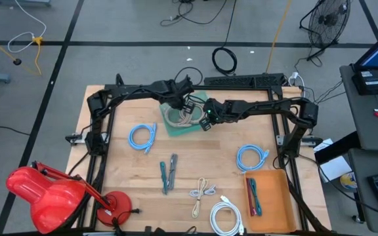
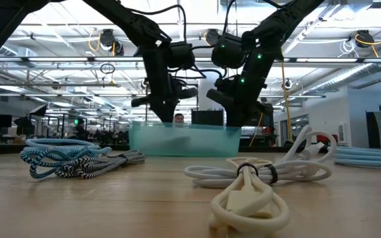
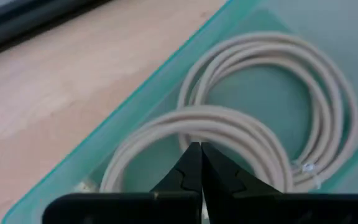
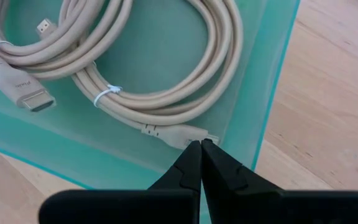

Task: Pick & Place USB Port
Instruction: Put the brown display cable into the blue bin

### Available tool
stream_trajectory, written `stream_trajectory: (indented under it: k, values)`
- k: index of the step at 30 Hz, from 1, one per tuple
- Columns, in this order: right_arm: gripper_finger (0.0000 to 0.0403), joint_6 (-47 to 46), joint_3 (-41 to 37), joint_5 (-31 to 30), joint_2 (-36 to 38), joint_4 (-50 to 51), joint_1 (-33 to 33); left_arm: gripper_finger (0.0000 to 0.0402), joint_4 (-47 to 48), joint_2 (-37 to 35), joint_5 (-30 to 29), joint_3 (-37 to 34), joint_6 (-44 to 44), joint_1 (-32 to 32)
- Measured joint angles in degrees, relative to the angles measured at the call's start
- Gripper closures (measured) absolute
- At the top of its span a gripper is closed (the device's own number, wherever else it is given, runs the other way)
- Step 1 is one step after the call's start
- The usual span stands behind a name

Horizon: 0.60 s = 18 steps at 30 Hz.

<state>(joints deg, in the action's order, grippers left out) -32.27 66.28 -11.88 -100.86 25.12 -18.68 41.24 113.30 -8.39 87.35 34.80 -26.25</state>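
Observation:
A translucent teal tray (image 1: 173,126) sits at the table's far middle with two coiled beige cables (image 1: 184,115) lying flat in it. My left gripper (image 1: 180,103) is over the tray's far side, shut, its tips (image 3: 201,149) above one beige coil (image 3: 229,127). My right gripper (image 1: 205,117) is at the tray's right side, shut, its tips (image 4: 201,144) right by a coil's small plug end (image 4: 188,134). A larger beige plug (image 4: 27,96) lies beside that coil. In the low view both grippers (image 2: 159,114) (image 2: 237,114) reach down to the tray's rim (image 2: 184,125). My left gripper's shut fingertips stand over the beige coil inside the tray, pointing down; whether they touch it, I cannot tell. My right gripper's shut fingertips stand at the coil's small plug end (image 4: 188,134) near the tray's right wall; whether they touch it, I cannot tell.
Blue coiled cables (image 1: 142,136) (image 1: 251,157), a teal striped cable (image 1: 168,173), a small beige cable (image 1: 201,193) and a white cable (image 1: 226,216) lie on the wooden table. An orange tray (image 1: 271,204) holds cables at the near right. A red lamp (image 1: 44,193) stands near left.

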Motion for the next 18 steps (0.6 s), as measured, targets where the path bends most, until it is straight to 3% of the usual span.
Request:
stream_trajectory:
  k: [18]
  values:
    - [0.0403, -1.53, 1.29, 0.04, -0.13, -0.11, 0.00, 0.0401, -8.34, 0.98, 1.06, 0.13, -3.34, 0.05]
